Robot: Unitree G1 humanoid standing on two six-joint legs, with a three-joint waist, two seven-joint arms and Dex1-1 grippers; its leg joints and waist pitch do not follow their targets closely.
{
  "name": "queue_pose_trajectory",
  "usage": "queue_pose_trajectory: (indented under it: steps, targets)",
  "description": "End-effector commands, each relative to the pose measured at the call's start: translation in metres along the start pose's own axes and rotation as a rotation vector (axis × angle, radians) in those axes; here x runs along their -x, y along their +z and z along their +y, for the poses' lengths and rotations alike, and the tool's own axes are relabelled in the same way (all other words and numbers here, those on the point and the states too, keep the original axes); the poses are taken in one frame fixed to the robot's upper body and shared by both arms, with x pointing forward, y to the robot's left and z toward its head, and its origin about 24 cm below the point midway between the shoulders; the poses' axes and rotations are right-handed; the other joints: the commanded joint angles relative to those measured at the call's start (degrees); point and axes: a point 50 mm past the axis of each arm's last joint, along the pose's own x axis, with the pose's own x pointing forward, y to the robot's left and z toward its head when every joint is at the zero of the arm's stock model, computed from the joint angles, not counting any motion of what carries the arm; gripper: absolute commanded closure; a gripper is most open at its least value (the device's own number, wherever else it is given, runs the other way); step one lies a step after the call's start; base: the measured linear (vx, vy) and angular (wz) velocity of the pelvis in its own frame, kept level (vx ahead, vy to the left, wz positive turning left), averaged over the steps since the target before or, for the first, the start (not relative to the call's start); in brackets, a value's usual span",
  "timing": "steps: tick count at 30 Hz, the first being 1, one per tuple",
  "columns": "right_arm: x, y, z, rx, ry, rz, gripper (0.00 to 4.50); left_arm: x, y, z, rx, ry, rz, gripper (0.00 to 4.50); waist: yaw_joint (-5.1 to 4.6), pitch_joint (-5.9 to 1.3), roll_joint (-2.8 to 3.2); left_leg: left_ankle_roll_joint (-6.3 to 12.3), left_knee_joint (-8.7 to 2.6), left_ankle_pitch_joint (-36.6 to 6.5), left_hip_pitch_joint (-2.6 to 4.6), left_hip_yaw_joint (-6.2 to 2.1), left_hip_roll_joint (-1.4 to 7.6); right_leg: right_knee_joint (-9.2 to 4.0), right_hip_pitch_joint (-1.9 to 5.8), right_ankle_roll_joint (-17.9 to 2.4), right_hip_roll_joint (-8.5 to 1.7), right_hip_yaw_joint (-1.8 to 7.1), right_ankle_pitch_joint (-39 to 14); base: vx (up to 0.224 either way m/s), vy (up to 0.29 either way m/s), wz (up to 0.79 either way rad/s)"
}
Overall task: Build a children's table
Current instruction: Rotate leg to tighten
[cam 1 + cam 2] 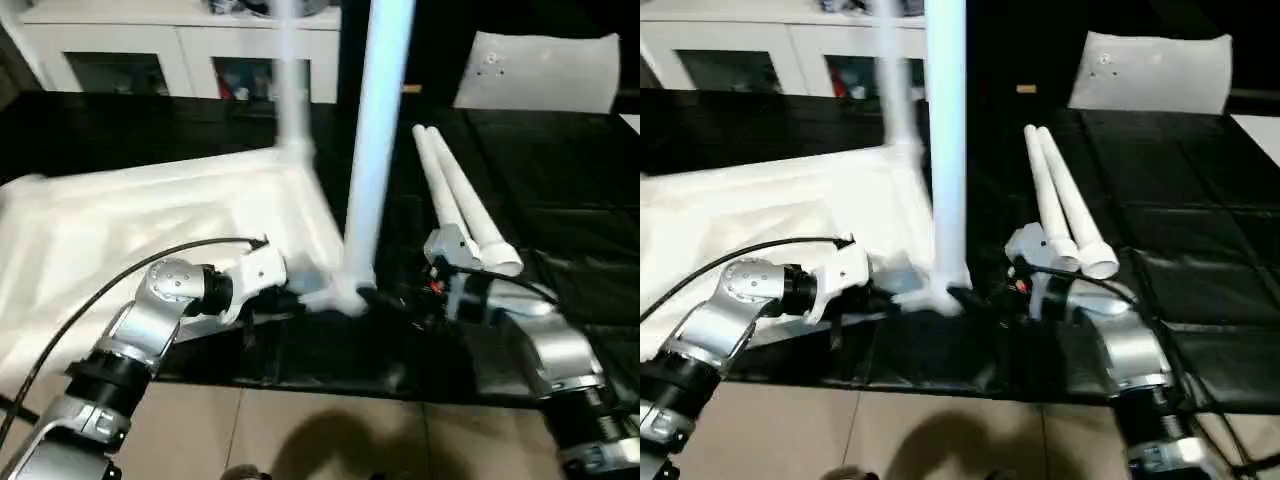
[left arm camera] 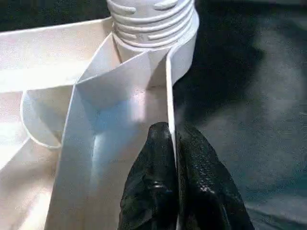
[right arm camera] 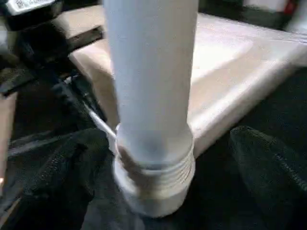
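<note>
The children's table top [image 1: 150, 220] lies upside down on the black mat, ribs up. One white leg [image 1: 375, 150] stands upright in the near corner socket [image 2: 153, 24], not yet screwed down onto its thread. A second leg [image 1: 293, 90] stands in the far corner. Two loose legs [image 1: 460, 200] lie side by side on the mat to the right. My left gripper [image 2: 172, 132] is shut on the top's thin rim wall [image 2: 169, 86], just beside the near socket. My right gripper [image 3: 163, 158] is open, with one finger on each side of the near leg's base and clear of it.
A white cabinet [image 1: 180, 40] runs along the back. A flat white panel [image 1: 540, 70] leans at the back right. The black mat [image 1: 560, 200] ends at pale floor tiles [image 1: 330, 430] close in front of me.
</note>
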Motion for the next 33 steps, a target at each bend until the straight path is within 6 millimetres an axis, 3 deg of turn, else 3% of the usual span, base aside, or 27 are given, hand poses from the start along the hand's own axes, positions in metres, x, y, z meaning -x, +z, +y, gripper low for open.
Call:
queue_pose_trajectory:
  steps: [1, 6, 10, 14, 27, 33]
  targets:
    - [0.000, 0.006, -0.001, 0.033, 0.074, 0.013, 0.04, 0.000, 0.011, 0.001, -0.084, -0.084, -0.002, 4.50, -0.18, -3.76, 0.15, 2.90, -3.83, -12.66, 0.62, 0.21, 1.07, -3.72, 3.50, -11.83, -2.90, 2.30, -12.37, 0.000, 0.000, 0.00]
    - [-0.002, 0.006, 0.004, 0.089, 0.232, 0.085, 0.04, 0.002, 0.012, 0.001, -0.154, -0.204, 0.032, 4.50, 0.05, -3.87, -0.46, 3.17, -3.59, -11.49, 0.45, 0.21, 0.95, -3.71, 3.47, -11.12, -3.07, 2.30, -13.99, 0.000, 0.000, 0.00]
    - [-0.007, 0.007, 0.007, 0.097, 0.292, 0.095, 0.04, 0.002, 0.011, 0.002, -0.188, -0.240, 0.055, 4.50, 0.20, -3.93, -0.60, 3.48, -3.47, -10.03, 0.25, 0.22, 0.99, -3.38, 3.37, -11.38, -2.98, 2.28, -12.51, 0.000, 0.000, 0.00]
    - [-0.014, 0.007, 0.013, 0.103, 0.376, 0.105, 0.04, 0.001, 0.010, 0.004, -0.214, -0.279, 0.066, 4.50, 0.26, -3.85, -0.54, 3.23, -3.51, -11.31, 0.28, 0.20, 0.96, -3.61, 3.31, -10.90, -3.01, 2.25, -14.60, 0.000, 0.000, 0.00]
    - [-0.022, 0.003, 0.018, 0.017, 0.410, 0.074, 1.08, 0.000, 0.010, 0.006, -0.225, -0.301, 0.060, 4.50, 0.73, -3.92, -0.12, 2.49, -3.60, -11.77, 0.41, 0.18, 1.05, -3.59, 3.25, -11.12, -2.96, 2.25, -14.10, 0.000, 0.000, 0.00]
    - [-0.022, 0.003, 0.018, 0.010, 0.411, 0.071, 1.08, 0.000, 0.010, 0.006, -0.223, -0.303, 0.058, 4.50, 0.95, -3.96, -0.18, 2.01, -3.65, -12.22, 0.46, 0.12, 1.11, -3.57, 3.33, -11.05, -3.08, 2.25, -14.43, 0.000, 0.000, 0.00]
